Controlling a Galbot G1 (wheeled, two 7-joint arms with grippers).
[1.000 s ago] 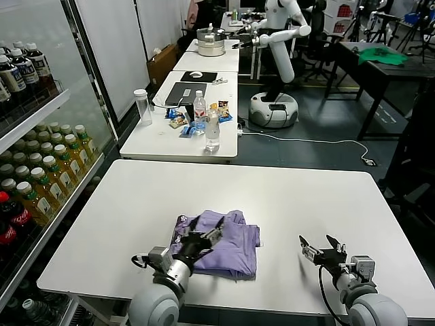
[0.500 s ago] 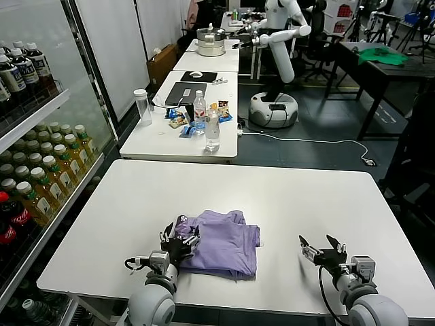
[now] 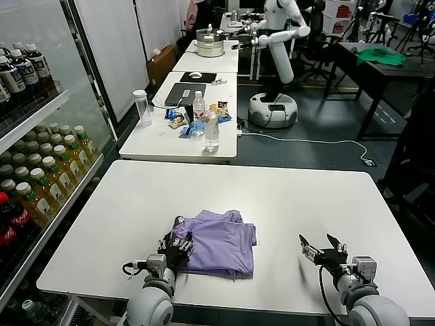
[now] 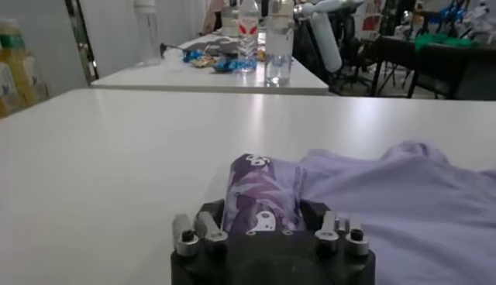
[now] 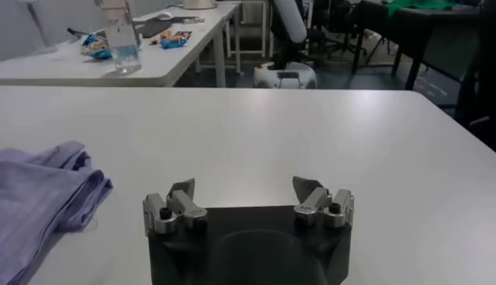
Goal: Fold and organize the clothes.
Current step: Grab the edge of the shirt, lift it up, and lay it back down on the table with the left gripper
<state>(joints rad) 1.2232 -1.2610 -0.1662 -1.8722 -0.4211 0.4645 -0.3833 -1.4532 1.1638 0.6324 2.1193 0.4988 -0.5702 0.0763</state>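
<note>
The lavender T-shirt (image 3: 221,239) lies folded in a compact pile on the white table (image 3: 285,197), front centre-left. Its printed marks show at the left edge. My left gripper (image 3: 174,246) sits at the shirt's left front corner, closing on a fold of the printed edge; in the left wrist view the gripper (image 4: 263,207) has purple fabric between its fingers, with the rest of the shirt (image 4: 395,194) spread beyond. My right gripper (image 3: 323,246) is open and empty above bare table to the shirt's right; in the right wrist view the gripper (image 5: 244,188) is apart from the shirt (image 5: 43,190).
A shelf of drink bottles (image 3: 47,176) runs along the left. A second white table (image 3: 183,136) behind holds bottles, a laptop and snacks. Another robot (image 3: 275,61) stands farther back. A green garment (image 3: 382,56) lies on a dark table at back right.
My left gripper has drawn back from over the shirt to its left front edge and is closing on it. The shirt has shifted slightly left. The right arm has not moved.
</note>
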